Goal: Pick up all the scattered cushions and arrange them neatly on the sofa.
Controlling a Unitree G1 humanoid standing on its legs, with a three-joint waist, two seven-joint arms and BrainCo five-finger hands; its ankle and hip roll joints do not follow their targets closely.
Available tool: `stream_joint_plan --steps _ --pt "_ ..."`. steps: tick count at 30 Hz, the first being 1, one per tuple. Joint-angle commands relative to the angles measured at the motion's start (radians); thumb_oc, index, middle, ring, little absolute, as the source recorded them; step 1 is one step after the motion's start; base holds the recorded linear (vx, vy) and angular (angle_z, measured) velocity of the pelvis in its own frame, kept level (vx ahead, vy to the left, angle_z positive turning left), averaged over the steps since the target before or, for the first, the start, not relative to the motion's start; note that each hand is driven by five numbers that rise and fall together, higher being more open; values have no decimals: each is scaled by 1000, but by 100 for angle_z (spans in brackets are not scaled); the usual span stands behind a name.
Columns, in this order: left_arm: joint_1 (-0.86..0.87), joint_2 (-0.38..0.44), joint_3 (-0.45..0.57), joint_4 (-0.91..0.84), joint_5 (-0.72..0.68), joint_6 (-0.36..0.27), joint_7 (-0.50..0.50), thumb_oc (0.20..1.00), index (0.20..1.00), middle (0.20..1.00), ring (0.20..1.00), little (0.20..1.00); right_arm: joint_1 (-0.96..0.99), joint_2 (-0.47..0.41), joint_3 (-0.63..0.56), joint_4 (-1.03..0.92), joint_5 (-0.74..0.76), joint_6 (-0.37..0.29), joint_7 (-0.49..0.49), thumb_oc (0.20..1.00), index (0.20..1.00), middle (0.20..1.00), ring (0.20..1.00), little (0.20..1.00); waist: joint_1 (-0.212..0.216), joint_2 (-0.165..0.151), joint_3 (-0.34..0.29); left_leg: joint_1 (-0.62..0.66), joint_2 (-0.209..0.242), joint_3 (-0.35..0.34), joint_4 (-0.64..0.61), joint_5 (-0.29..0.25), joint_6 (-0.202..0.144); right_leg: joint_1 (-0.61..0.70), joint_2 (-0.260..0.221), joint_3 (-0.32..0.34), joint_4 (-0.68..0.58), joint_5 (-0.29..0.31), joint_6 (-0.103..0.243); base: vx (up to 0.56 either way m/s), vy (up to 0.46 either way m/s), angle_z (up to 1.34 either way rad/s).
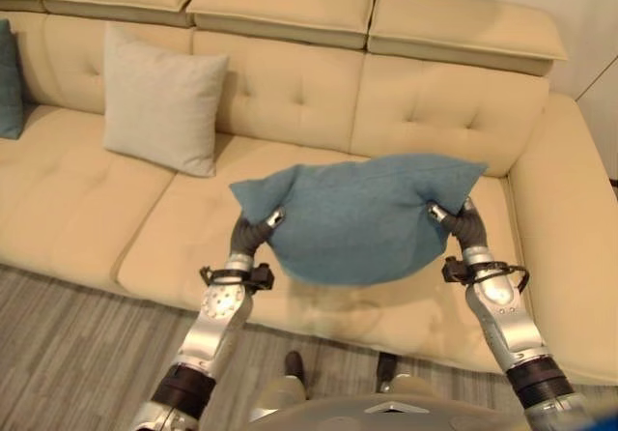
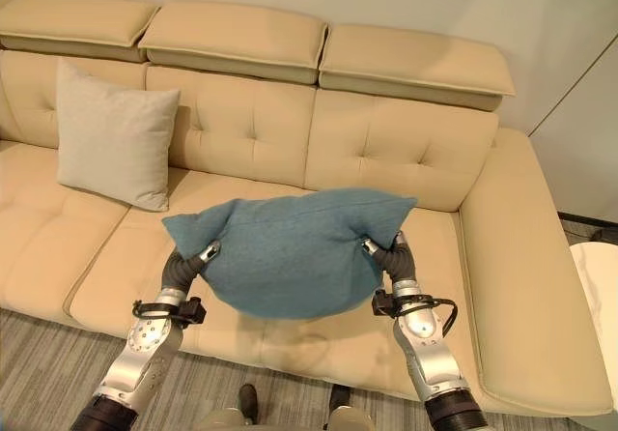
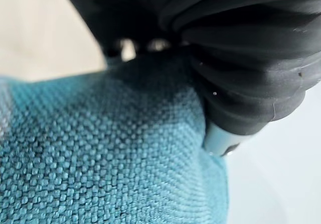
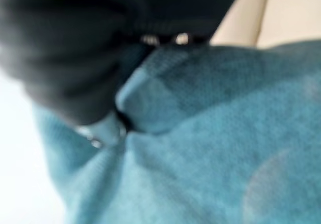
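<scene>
Status: teal cushion (image 1: pixel 362 218) aloft between my left hand (image 1: pixel 259 230) and right hand (image 1: pixel 462 224), fingers pinching its corners, above the sofa (image 1: pixel 290 93) seat, unplaced; cream cushion (image 1: pixel 159 102) already propped against the backrest.

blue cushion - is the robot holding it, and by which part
Yes. The blue cushion is held up over the sofa seat by both hands: left hand pinching its left end, right hand its right end.
</scene>
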Motion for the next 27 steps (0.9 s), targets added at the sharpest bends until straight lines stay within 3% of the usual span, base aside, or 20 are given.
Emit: stream_joint_plan --steps 1,8,16,27 --pt "-204 -12 -10 -82 20 -112 16 200 200 200 200 200 -157 -11 -3 -109 -9 -100 -25 200 200 200 200 200 -10 -18 -41 -32 -15 -14 59 -27 -27 1 -44 -10 97 -68 66 1 -27 -10" --pt "-481 -1 -25 49 3 -141 135 200 200 200 200 200 -422 -35 81 -37 -17 -84 -92 200 200 200 200 200 -28 8 -3 -87 -18 7 29 -1 -24 -102 -43 31 102 -39 68 -80 21 -13" --pt "-850 80 -74 254 -48 -170 228 200 200 200 200 200 -784 -76 162 147 -36 -64 -194 200 200 200 200 200 -36 20 54 -225 -23 20 56 16 -23 -265 -55 87 125 11 74 -102 40 -13" --pt "-1021 100 -121 363 -56 -171 244 200 200 200 200 200 -960 -84 209 314 -2 -60 -210 200 200 200 200 200 -26 20 95 -343 -34 28 97 24 -22 -377 -63 119 118 55 86 -24 21 -10"
